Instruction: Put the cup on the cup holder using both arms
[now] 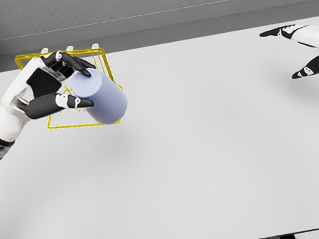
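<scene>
We start with the pale lavender-blue cylindrical cup (102,98), which sits at the far left of the white table (216,159), tilted so that its long axis runs from upper left to lower right, one flat end facing up and toward us. It is carried in our left robot hand (58,88): the black-tipped fingers (73,63) curl over the upper end and the thumb presses against the near side, so the robot hand is closed around the cup rather than spread. The cup lies just to the right of the palm, projecting away from it toward the table's centre.

Directly behind and beneath the cup we see the yellow wire-frame cup holder (103,67), a thin boxy cage standing on the table near the far edge. The cup overlaps it in this view, covering its right-hand part; we cannot tell whether the cup touches the wires or hangs above them.

We judge that the coming move turns on this pairing: the cup is already at the holder but tipped, so it probably needs righting and lowering until it settles inside the frame.

Our right robot hand (305,50) shows at the far right edge, well apart from the cup, fingers spread and holding nothing. The left is plainly the nearer one.
</scene>
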